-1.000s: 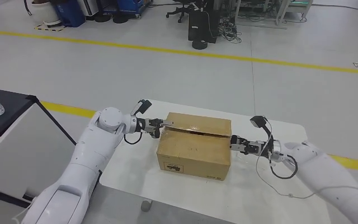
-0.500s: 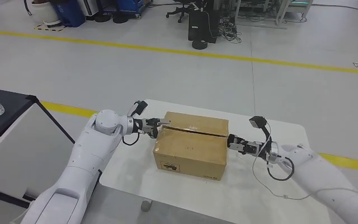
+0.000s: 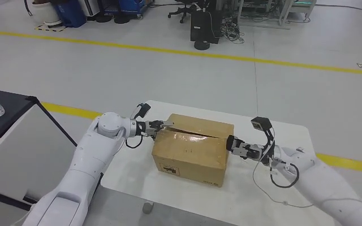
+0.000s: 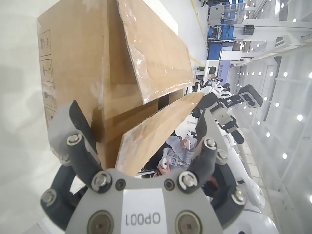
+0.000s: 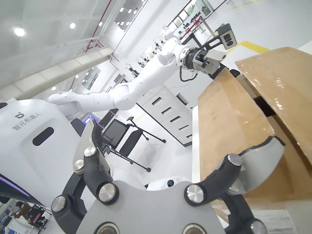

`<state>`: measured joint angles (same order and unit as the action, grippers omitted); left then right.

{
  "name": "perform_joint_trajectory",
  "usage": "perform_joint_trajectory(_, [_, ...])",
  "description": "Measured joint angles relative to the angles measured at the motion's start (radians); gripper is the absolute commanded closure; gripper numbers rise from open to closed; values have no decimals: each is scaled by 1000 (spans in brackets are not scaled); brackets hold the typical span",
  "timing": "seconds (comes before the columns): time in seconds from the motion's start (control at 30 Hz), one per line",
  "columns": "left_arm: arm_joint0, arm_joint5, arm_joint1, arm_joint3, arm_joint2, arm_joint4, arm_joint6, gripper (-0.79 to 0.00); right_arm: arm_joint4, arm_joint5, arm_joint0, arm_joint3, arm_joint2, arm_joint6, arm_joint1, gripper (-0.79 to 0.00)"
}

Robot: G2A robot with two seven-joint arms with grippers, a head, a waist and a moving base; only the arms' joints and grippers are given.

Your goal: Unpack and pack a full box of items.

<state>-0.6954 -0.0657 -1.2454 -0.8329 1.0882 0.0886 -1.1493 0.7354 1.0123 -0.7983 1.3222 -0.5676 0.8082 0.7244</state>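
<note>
Brown cardboard box spans lengthwise from my left hand to my right hand. Both gape, gripping nothing; left straddles a flap.

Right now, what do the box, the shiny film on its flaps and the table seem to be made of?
Box: brown corrugated cardboard, matte; fluted layers show at the flap edges. Film: clear plastic tape, glossy and wrinkled, catching light. Table: smooth white top, perhaps laminate or painted board; the look leaves it open.

box on table | left claw at its left end (right claw opposite)
</note>
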Motion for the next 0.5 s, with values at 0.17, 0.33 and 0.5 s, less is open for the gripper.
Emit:
perform_joint_trajectory(0.17, [1, -1, 2, -1, 3, 7, 2, -785, -45, 0, -41, 77, -63, 0, -6, -785])
perform_joint_trajectory(0.33, [1, -1, 2, -1, 3, 7, 2, -785, -44, 0, -40, 75, -61, 0, -6, -785])
perform_joint_trajectory(0.5, [11, -5, 8, -8, 15, 11, -13, -785, -103, 0, -70, 48, -89, 0, -22, -785])
